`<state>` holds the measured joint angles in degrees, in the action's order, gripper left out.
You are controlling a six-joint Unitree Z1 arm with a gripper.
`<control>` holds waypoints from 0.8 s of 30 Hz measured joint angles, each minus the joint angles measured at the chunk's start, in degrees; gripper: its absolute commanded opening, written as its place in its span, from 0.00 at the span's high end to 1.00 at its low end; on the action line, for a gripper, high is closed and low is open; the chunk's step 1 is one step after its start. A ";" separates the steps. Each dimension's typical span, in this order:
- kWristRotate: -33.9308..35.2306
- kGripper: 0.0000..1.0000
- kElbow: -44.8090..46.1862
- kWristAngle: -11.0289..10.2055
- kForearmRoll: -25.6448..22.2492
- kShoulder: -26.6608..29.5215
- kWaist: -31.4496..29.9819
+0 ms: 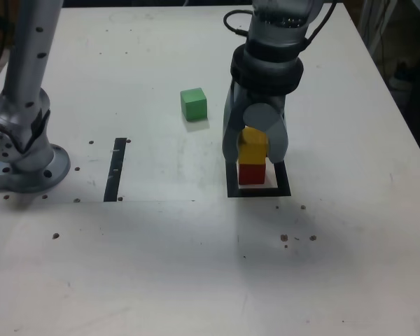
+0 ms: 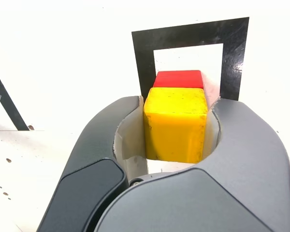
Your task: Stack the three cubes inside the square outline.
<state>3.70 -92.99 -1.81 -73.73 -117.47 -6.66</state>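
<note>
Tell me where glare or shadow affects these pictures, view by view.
Exterior view: a soft shadow lies beside the green cube, and the table has a broad, dull sheen below the square outline. Wrist view: the white surface is washed out nearly to blank, and a small glare spot sits on the outline's black border.

Grey arm tubes with dark dots, a black collar, looping black cables, grey rounded pincer.

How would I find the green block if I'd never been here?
On the big white table, spot the black square outline. Look up and left from it in the exterior view. The green block sits alone; the yellow and red ones are together.
</note>
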 measured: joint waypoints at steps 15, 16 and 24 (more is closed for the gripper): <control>0.65 0.01 0.63 -1.07 -1.26 0.35 0.00; 0.67 0.01 0.63 -1.40 -1.47 1.06 0.00; 0.23 0.01 2.02 -6.85 -5.10 11.43 2.07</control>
<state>3.93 -90.97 -8.66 -78.83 -106.03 -4.59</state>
